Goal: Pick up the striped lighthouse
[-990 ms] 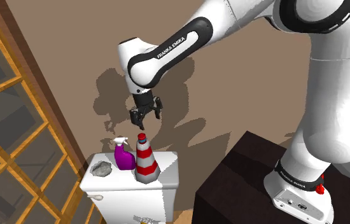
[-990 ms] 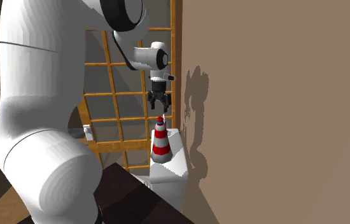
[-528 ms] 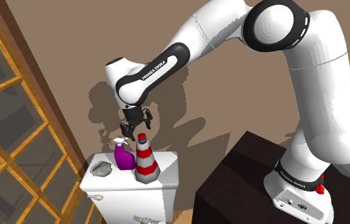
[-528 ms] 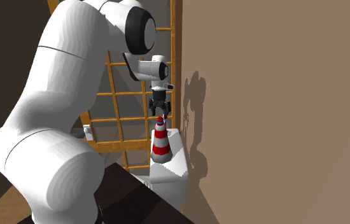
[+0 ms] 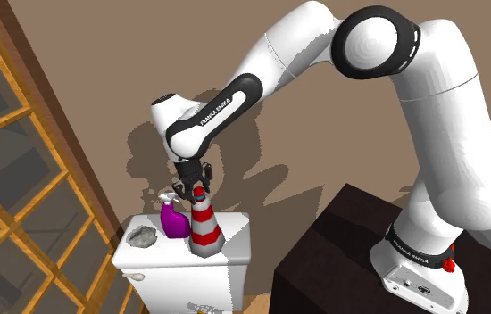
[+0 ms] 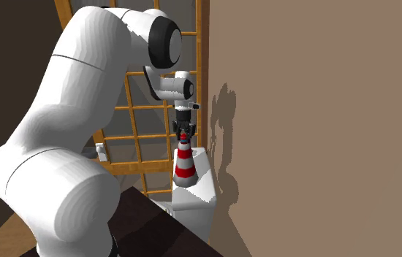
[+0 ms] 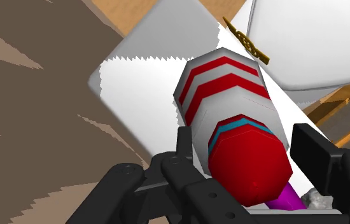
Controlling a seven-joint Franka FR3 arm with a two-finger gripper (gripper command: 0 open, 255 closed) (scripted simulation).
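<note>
The striped lighthouse (image 5: 204,227), red and white bands under a red cap, stands upright on the lid of a white cistern (image 5: 228,263), toward the shoulder view's right end of that lid. Its body widens downward, so the narrow top is the natural place to take it. That is likely why the pincer (image 5: 194,187) hangs straight down over the cap, fingers open and set either side of it, clasping nothing yet. A purple spray bottle (image 5: 174,220) stands just beside the lighthouse, with a grey lump (image 5: 141,236) further along the lid. A grasp this high probably keeps the fingers free of the bottle.

The shoulder view lays out these neighbours. The second exterior view shows the pincer (image 6: 184,133) centred above the lighthouse (image 6: 184,164) against a wooden lattice (image 6: 141,109). The wrist view adds the fit: the cap sits between the parted fingers, with a visible gap on one side.
</note>
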